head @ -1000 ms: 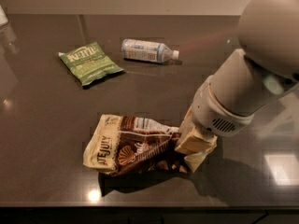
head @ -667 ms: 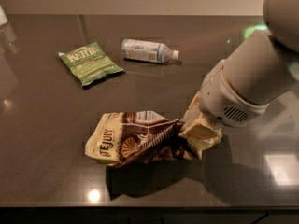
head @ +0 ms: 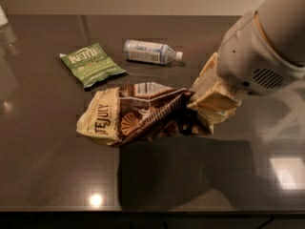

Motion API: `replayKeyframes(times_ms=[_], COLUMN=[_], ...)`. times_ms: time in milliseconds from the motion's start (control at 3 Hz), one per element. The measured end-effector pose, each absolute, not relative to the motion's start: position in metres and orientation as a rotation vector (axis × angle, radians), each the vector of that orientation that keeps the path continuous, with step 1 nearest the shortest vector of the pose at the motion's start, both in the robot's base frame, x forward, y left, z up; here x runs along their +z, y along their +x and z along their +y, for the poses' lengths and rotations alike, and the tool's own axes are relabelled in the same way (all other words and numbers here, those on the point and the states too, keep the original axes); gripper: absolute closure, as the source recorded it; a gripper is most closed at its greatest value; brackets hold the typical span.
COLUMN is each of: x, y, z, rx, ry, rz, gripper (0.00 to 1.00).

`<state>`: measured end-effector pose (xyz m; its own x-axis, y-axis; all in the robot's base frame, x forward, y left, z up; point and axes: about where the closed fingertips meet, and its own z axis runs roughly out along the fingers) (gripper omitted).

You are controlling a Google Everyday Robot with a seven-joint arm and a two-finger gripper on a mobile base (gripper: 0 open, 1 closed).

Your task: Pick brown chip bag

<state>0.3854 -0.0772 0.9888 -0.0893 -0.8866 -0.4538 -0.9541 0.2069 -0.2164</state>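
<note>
Since 0.7 s ago the gripper (head: 202, 104) has gone higher in view & the brown chip bag (head: 138, 116) has gone up w/ it; the bag sat lower on the table (head: 47, 166) then. The green chip bag (head: 92, 63) & bottle (head: 151, 52) haven't shifted.

Gripper: cream fingers (head: 214, 97) are closed on the bag's crumpled end, pinching it. The foil bunches into folds right where it enters the jaws. The gripper sits right of centre in view, under the big grey-white arm housing (head: 262, 51) that comes in from the top-right corner.

Bag rel. to gripper: it sticks out sideways from the fingers toward view-left, approx level. The end w/ the cream edge & "JULY" lettering is furthest from the gripper, the shell logo approx midway along. A pale panel shows on the upper face, nearer the gripper than the lettering. A dark-brown fold hangs just below the fingers. A broad dark shadow (head: 181, 171) lies on the table below bag & gripper, offset toward the near edge, so the bag looks off the surface. Can't tell whether its far end fully clears the table.

Other items rel. to gripper: the bottle lies on its side beyond the gripper & to view-left, cap end toward it, apart from the brown bag. The green chip bag lies flat further view-left than the bottle, near the brown bag's far end, w/ a small gap btwn them.
</note>
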Motion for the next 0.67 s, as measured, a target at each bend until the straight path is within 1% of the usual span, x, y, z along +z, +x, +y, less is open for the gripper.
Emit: replayKeyframes(times_ms=[333, 667], x=[1.036, 1.047], y=[0.382, 0.375], z=[-0.074, -0.067], rx=[0.12, 0.097], ry=[-1.698, -1.704], rz=[1.92, 1.893], gripper=[1.0, 1.0])
